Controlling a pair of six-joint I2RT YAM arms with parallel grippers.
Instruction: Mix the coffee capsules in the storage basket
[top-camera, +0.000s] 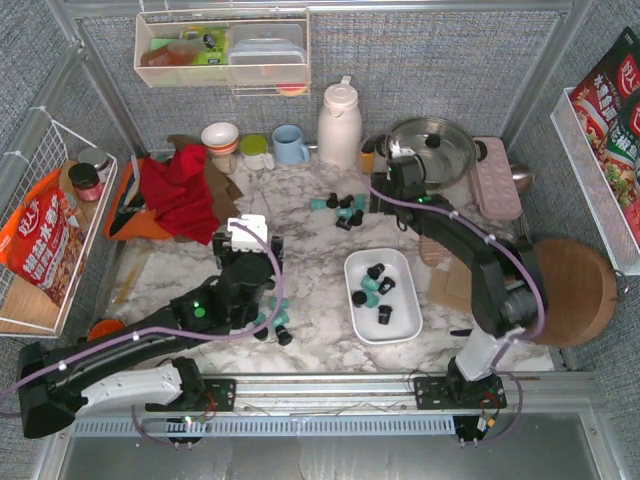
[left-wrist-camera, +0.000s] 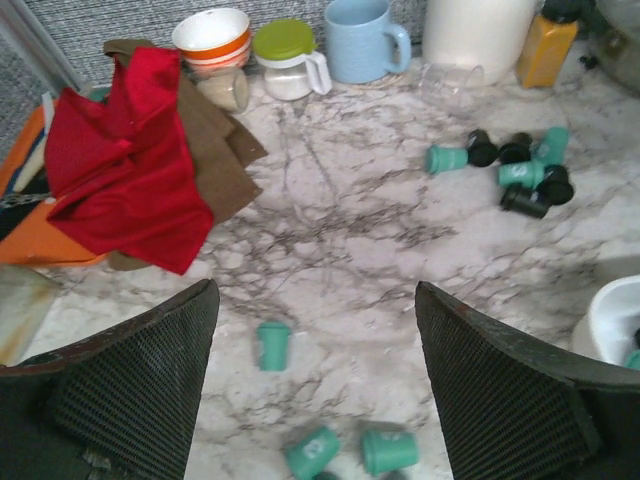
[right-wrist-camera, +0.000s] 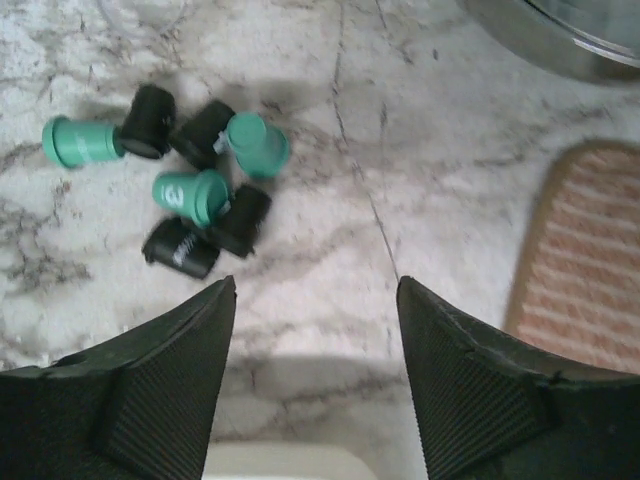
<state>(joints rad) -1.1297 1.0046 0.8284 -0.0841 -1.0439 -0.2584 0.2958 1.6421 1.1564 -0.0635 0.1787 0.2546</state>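
The white storage basket (top-camera: 356, 291) lies right of centre with several teal and black coffee capsules (top-camera: 380, 290) in it. A mixed cluster of capsules (top-camera: 342, 208) (right-wrist-camera: 200, 180) lies behind it on the marble. More capsules (top-camera: 272, 325) lie on the marble near the left arm, three teal ones (left-wrist-camera: 272, 345) showing in the left wrist view. My left gripper (top-camera: 255, 290) (left-wrist-camera: 315, 290) hovers over them, open and empty. My right gripper (top-camera: 380, 200) (right-wrist-camera: 315, 285) hangs open and empty just right of the far cluster.
A red cloth (top-camera: 180, 190) lies back left, with bowls, a blue mug (top-camera: 290, 144) and a white thermos (top-camera: 339, 122) along the back. A steel pan (top-camera: 432, 148), a pink tray (top-camera: 495, 175) and a round wooden board (top-camera: 570, 290) are on the right.
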